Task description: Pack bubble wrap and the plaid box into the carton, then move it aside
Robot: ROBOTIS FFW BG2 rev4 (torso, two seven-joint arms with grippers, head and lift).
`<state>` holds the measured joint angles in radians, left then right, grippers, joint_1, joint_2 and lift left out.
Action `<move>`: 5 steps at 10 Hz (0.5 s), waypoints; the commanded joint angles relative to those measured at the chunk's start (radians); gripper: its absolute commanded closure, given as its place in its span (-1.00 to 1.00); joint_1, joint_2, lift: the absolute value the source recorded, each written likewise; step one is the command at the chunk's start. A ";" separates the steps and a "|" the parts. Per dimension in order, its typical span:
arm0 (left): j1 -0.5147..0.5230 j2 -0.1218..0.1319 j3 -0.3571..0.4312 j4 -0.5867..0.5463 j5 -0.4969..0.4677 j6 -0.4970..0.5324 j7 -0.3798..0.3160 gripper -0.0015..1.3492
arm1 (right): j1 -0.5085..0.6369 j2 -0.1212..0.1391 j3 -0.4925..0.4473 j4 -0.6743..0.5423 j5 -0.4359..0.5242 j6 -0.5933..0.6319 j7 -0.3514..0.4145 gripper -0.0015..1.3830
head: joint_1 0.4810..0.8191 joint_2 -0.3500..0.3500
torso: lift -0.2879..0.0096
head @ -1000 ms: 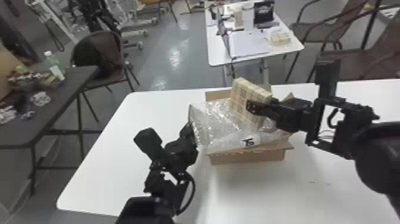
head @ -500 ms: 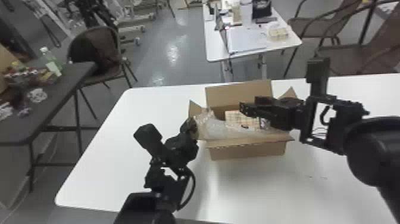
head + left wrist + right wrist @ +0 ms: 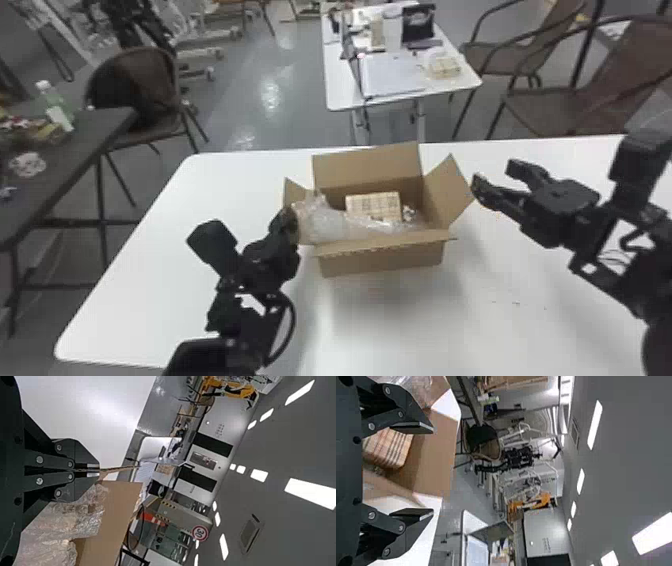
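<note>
head view: take the carton (image 3: 380, 246), likely light and bendy-flapped, by its walls (image 3: 384, 261), with left gripper (image 3: 290, 220) pinched on its left flap (image 3: 293, 193) and right gripper (image 3: 495, 175) wide beside it.

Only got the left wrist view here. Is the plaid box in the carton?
Observer: Yes, the head view shows the plaid box inside the carton.
Operator: Is the right gripper holding anything?
Observer: No, the right gripper is open and empty.
Operator: I see bubble wrap, but how does it lie relative to the box?
Observer: In the head view, the bubble wrap bunches at the box's left and runs along its near side.
</note>
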<state>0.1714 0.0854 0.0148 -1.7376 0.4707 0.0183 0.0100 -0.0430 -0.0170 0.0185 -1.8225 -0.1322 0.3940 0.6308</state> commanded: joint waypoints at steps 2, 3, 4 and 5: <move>0.022 -0.001 0.014 -0.002 0.000 -0.011 0.002 0.80 | 0.192 0.005 -0.167 -0.046 0.022 -0.124 -0.020 -0.25 | 0.27 0.40 | 0.02; 0.031 -0.003 0.014 -0.002 0.005 -0.020 0.008 0.80 | 0.255 0.012 -0.226 -0.046 0.022 -0.175 -0.030 -0.25 | 0.27 0.34 | 0.02; 0.037 -0.004 0.016 -0.003 0.006 -0.028 0.013 0.80 | 0.319 0.018 -0.267 -0.032 0.022 -0.253 -0.053 -0.25 | 0.27 0.24 | 0.02; 0.050 -0.006 0.022 -0.005 0.005 -0.051 0.024 0.80 | 0.365 0.018 -0.301 -0.005 0.014 -0.317 -0.051 -0.24 | 0.27 0.14 | 0.02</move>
<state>0.2143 0.0814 0.0338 -1.7417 0.4763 -0.0209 0.0341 0.2947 -0.0004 -0.2629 -1.8411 -0.1143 0.1128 0.5788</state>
